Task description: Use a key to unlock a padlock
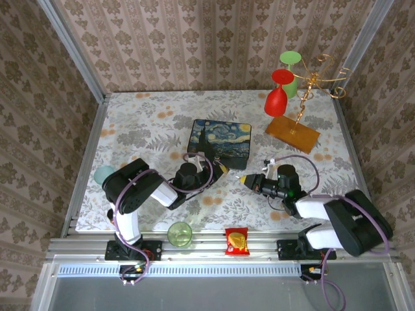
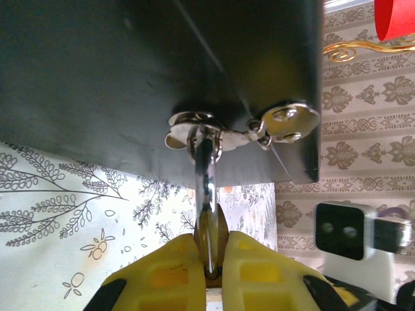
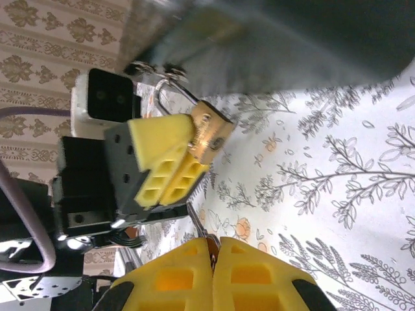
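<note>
So, counting it up: one padlock (image 3: 211, 133), one key (image 3: 196, 220), one painted box (image 1: 219, 141), two grippers. The padlock is the tiny brass one hanging off the metal latch (image 2: 194, 123) on the box's near-right side, its silver shackle (image 2: 206, 172) looped through the ring there. The left gripper (image 1: 222, 170) has its yellow pads pinched on the brass body, right up against the box. The right gripper (image 3: 213, 249) sits just to the right of it, fingers squeezed together with a thin metal key blade poking out between the tips. The blade is near the padlock but not touching it.

Other stuff on the flowery table (image 1: 142, 123): two glasses, one red (image 1: 277, 97) and one green (image 1: 290, 71), hang upside down on a gold wire stand (image 1: 308, 91) far right. At the near edge are one green cup (image 1: 179, 234) and one red snack packet (image 1: 237, 241). The left gripper's own fingers cover only part of the padlock body, and I can't make out the keyhole.
</note>
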You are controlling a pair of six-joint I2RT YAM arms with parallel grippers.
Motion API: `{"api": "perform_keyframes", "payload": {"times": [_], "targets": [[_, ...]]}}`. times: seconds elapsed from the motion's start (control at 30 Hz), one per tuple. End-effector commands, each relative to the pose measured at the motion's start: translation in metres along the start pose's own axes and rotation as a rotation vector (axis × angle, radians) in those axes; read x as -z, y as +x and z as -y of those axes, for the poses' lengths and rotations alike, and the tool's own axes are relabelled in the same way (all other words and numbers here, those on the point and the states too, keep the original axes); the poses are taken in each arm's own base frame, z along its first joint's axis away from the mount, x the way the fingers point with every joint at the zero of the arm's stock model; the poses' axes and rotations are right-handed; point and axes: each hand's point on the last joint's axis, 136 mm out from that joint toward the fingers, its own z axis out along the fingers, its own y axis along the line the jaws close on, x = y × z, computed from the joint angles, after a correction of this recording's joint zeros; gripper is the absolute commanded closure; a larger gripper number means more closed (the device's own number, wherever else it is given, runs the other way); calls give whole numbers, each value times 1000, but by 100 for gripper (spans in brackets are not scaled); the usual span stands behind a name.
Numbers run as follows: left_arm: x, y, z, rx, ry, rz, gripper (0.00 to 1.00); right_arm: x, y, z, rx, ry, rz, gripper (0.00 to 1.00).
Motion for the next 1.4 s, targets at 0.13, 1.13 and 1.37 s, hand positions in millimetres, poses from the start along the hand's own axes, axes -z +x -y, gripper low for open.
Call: {"api": "perform_keyframes", "payload": {"times": [0.13, 1.13, 1.37], "targets": [[1, -19, 74, 6, 219, 56, 100, -17, -6, -28, -58, -199, -17, 100], [8, -26, 103, 17, 292, 63, 100, -11, -48, -50, -66, -248, 107, 100], [9, -26, 106, 21, 298, 63, 100, -15, -50, -49, -70, -245, 104, 100]]}}
